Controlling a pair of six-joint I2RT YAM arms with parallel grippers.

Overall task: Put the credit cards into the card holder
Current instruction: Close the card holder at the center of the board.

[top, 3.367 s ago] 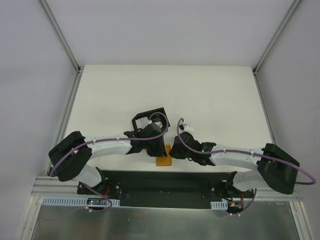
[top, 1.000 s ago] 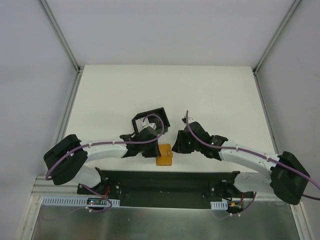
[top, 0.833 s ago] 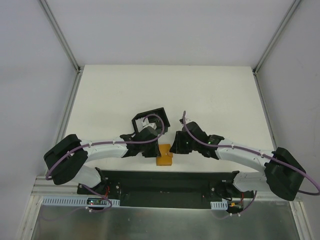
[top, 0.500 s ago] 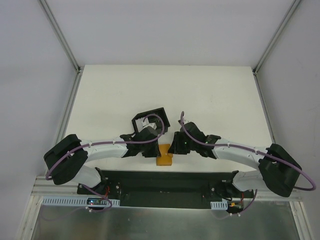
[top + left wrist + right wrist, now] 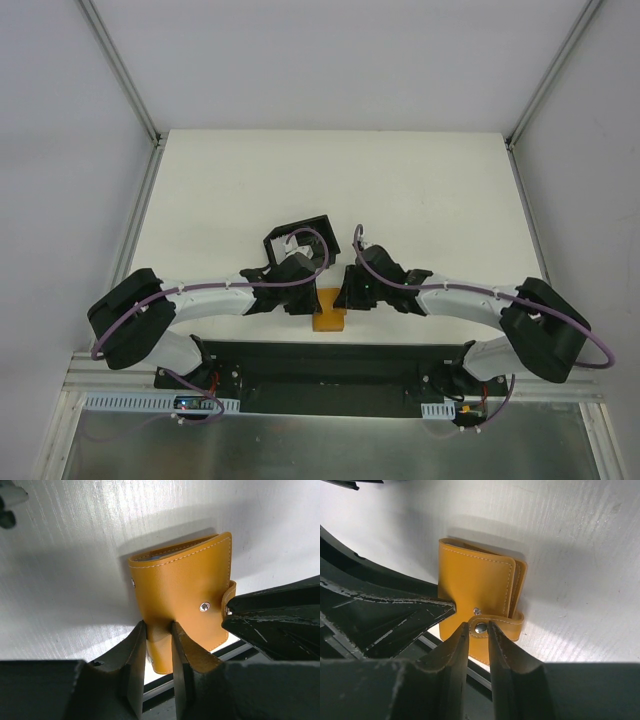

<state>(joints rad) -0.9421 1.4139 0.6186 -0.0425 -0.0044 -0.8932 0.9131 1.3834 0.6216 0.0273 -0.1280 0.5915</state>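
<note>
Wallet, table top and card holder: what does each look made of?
Wallet: tan-orange leather or faux leather with a smooth satin finish, shown by the pale edge stitching and metal snap studs. Table top: white and matte with fine grain streaks; laminate or painted board, unclear which. Card holder: black, probably rigid plastic; too small to confirm.

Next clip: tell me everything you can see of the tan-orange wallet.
The wallet is a tan-orange, leather-looking folder with pale stitching. It is folded shut and rests on the white table, at its near edge. A metal stud shows on the cover, and the strap tab with its snap appears to be off that stud. The left tool clamps one edge of it, and the right tool pinches the strap tab.
</note>
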